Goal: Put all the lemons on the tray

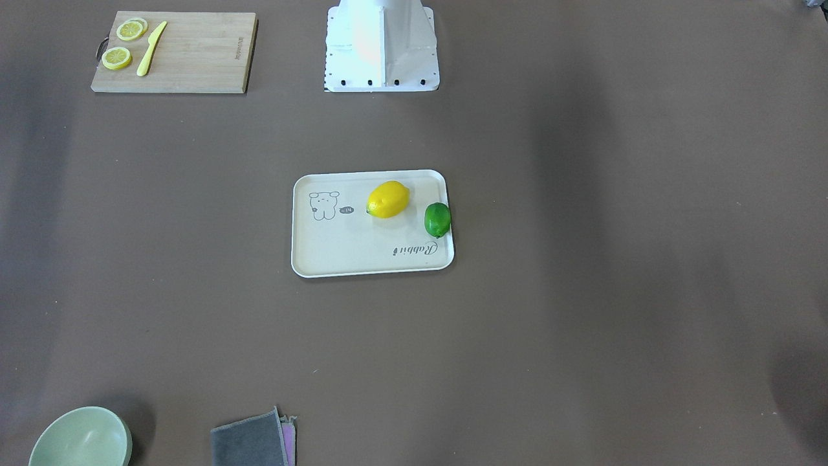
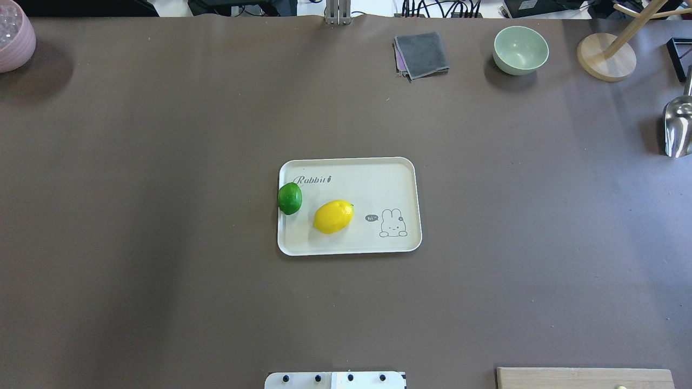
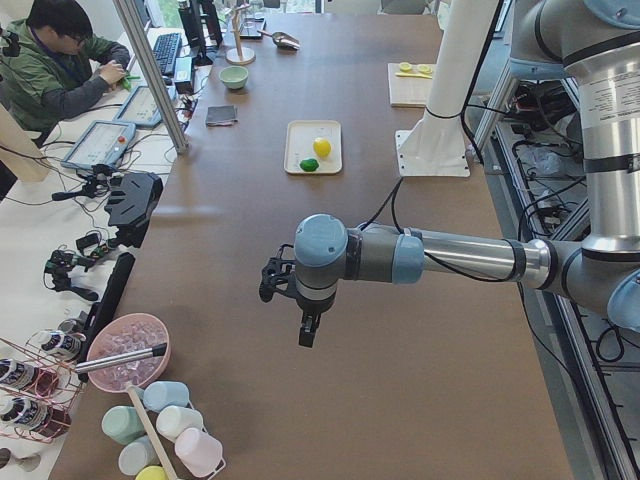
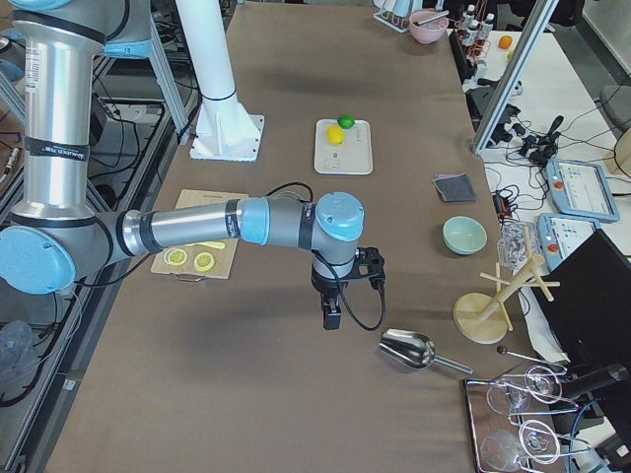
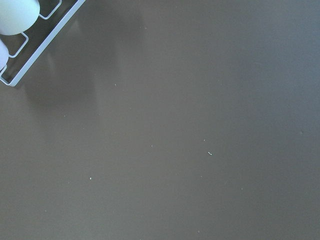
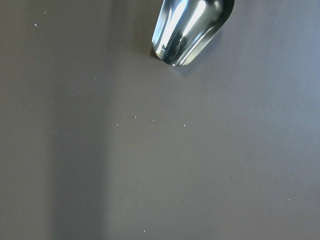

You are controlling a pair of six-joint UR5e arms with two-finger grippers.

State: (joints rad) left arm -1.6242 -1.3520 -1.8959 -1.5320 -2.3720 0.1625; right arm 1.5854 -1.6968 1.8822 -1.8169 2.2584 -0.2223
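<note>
Both lemons are at the tray (image 2: 351, 240), mid-table (image 2: 162, 216).
- The yellow lemon (image 2: 333, 216) lies flat inside the tray near its middle, between the "Rabbit" lettering and the rabbit drawing.
- The green lemon (image 2: 290, 198) is at the tray's short edge on my left. It sits on the rim and overlaps it, just below the lettering. I can't tell how much of it rests on the rim and how much on the tray floor.
- The two lemons are near each other but not touching.

My left gripper (image 3: 305, 335) hangs above bare table, well off to my left of the tray and pointing down. It shows only in the side view, so I can't tell whether it is open or closed. Nothing is visibly in it. Its wrist camera shows bare table and the corner of a white wire rack (image 5: 30, 47).

My right gripper (image 4: 332, 313) hangs above the table far to my right and points down, near a metal scoop (image 4: 409, 347). It also shows only in a side view, so I can't tell its state either. Its wrist camera shows the scoop's bowl end at the top edge.

Other items on the table:
- A cutting board (image 1: 194, 55) near my base on my right holds lemon slices (image 1: 117, 58) and a yellow knife (image 1: 151, 50).
- A green bowl (image 2: 520, 49) and a folded grey cloth (image 2: 421, 54) sit on the far side.
</note>
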